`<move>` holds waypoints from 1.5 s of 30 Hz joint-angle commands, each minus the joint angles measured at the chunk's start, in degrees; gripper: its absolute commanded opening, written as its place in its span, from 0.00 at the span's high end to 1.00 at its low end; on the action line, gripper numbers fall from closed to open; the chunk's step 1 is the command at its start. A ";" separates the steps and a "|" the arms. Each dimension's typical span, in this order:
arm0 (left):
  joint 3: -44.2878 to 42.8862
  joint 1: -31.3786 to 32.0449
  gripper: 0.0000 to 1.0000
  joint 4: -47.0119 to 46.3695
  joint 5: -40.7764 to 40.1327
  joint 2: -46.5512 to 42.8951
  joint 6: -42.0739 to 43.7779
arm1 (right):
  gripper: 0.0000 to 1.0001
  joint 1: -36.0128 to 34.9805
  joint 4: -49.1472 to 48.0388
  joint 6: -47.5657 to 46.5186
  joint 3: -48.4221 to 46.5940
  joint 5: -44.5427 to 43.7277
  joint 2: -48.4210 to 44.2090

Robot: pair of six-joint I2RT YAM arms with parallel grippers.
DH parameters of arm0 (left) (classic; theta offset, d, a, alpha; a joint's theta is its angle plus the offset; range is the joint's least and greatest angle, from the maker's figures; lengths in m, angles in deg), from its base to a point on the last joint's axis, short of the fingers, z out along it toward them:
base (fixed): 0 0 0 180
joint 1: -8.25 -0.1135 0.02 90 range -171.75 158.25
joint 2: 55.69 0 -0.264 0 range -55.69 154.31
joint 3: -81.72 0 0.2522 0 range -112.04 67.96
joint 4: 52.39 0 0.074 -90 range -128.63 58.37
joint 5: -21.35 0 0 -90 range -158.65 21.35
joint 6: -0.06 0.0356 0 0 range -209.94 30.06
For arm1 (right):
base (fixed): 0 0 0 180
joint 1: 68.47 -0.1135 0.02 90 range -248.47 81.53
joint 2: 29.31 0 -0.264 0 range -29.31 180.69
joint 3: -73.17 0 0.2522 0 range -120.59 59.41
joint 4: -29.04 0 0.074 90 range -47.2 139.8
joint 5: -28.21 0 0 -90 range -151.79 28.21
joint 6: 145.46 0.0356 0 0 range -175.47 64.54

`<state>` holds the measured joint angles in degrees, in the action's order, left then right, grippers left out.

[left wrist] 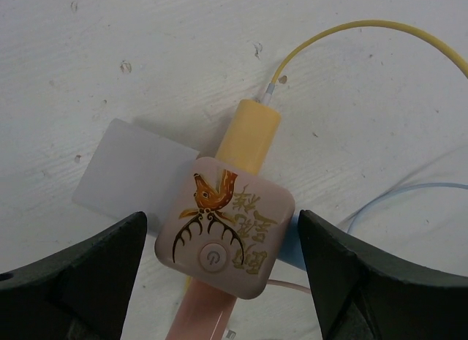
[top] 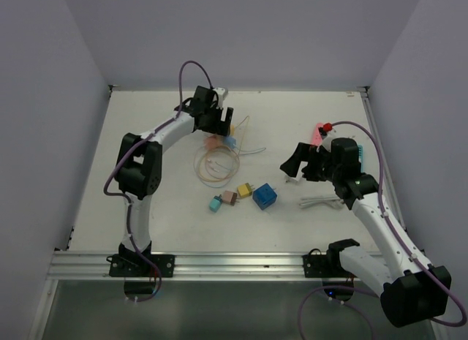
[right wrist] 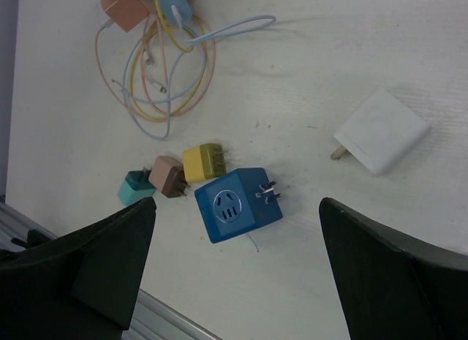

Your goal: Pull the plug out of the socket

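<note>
The socket is a pink cube (left wrist: 223,227) with a deer drawing and a power button, lying at the back of the table (top: 213,142). A yellow plug (left wrist: 250,131) sticks out of its far side. A pink plug (left wrist: 201,311) sticks out of its near side and a blue plug (left wrist: 289,241) out of its right side. A white flat piece (left wrist: 131,175) shows at its left. My left gripper (left wrist: 221,216) is open, its fingers on either side of the cube with gaps on both sides. My right gripper (right wrist: 235,201) is open and empty, held above a blue cube socket (right wrist: 238,205).
Thin yellow, pink and blue cables (top: 216,164) coil in front of the socket. Small yellow (top: 244,189), brown (top: 229,197) and teal (top: 216,203) plugs lie beside the blue cube (top: 265,196). A white adapter (right wrist: 382,130) lies to the right. Pink and teal items (top: 319,131) sit on the right part of the table.
</note>
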<state>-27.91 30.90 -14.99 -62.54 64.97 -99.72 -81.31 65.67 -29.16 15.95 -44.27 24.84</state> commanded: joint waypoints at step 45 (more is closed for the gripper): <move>35.32 -0.94 1.00 -8.78 -6.99 -38.13 -3.93 | 0.23 -27.94 -11.71 -12.33 -29.65 -0.30 40.06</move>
<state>6.77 30.66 -15.75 -70.41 30.57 -103.43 -108.59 56.01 -38.89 -9.25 -44.56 61.49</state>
